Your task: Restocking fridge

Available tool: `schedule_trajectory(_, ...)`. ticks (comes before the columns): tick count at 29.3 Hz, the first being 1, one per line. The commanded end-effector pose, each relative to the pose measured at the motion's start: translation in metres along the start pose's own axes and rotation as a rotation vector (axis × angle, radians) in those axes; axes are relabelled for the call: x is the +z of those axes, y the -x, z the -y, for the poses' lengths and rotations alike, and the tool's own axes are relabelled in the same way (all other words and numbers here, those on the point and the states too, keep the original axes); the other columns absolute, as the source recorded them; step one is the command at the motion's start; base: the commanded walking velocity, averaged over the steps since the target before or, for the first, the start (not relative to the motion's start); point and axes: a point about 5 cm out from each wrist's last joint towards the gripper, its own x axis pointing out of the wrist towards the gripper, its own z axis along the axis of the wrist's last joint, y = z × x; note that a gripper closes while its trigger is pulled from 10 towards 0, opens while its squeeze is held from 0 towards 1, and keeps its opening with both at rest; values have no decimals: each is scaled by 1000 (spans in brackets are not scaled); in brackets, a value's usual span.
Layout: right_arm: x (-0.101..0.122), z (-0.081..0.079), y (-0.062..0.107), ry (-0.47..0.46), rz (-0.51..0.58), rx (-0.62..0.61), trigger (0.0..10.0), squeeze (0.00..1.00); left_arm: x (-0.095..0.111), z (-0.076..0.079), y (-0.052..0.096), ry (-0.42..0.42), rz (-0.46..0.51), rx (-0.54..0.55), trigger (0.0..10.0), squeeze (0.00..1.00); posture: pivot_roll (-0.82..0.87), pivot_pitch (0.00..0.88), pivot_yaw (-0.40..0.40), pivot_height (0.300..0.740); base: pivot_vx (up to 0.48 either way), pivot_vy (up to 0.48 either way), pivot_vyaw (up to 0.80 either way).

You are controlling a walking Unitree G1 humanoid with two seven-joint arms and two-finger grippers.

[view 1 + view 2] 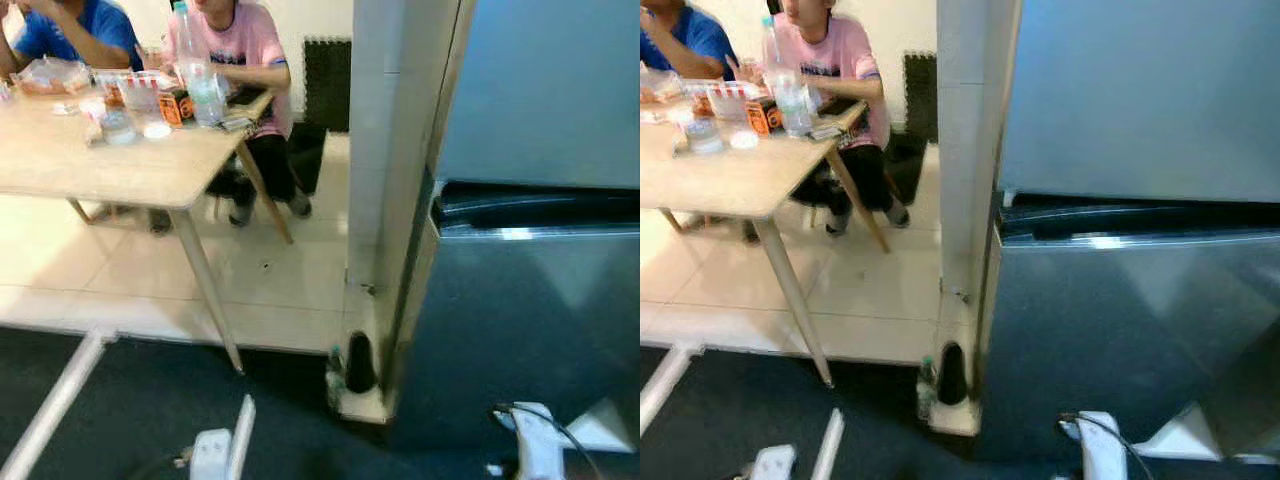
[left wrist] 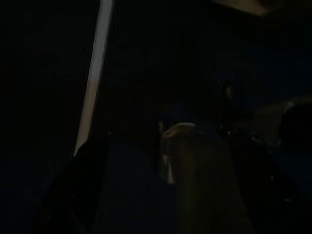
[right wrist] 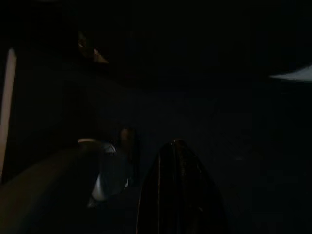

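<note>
A tall grey fridge (image 1: 540, 100) stands at the right with both doors shut; a dark gap (image 1: 530, 205) runs between the upper door and the lower door (image 1: 1120, 340). My left arm (image 1: 215, 452) and right arm (image 1: 535, 445) hang low at the bottom edge, above dark carpet. The left wrist view is very dark; my left gripper (image 2: 165, 161) shows as dim shapes with a pale rounded form between them. My right gripper (image 3: 126, 156) is just as dim, beside a faint bluish glint. What either one holds cannot be made out.
A white pillar (image 1: 385, 150) stands left of the fridge, with a small bottle (image 1: 927, 385) and a dark object (image 1: 952, 375) at its foot. At the far left a wooden table (image 1: 100, 165) carries a clear bottle (image 1: 195, 70), cups and packets. Two people sit behind it.
</note>
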Motion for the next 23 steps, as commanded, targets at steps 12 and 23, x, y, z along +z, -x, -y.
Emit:
schedule_trajectory(12,0,-2,-1,-11,8,-3,10000,0,-9,-4,2,2,-33,15,10000,0,-42,0,23,740,0,-242,0)
schedule_trajectory(23,46,4,-1,-104,189,-34,10000,0,-6,-2,1,27,-18,6,10000,0,-43,0,23,740,0,-25,0)
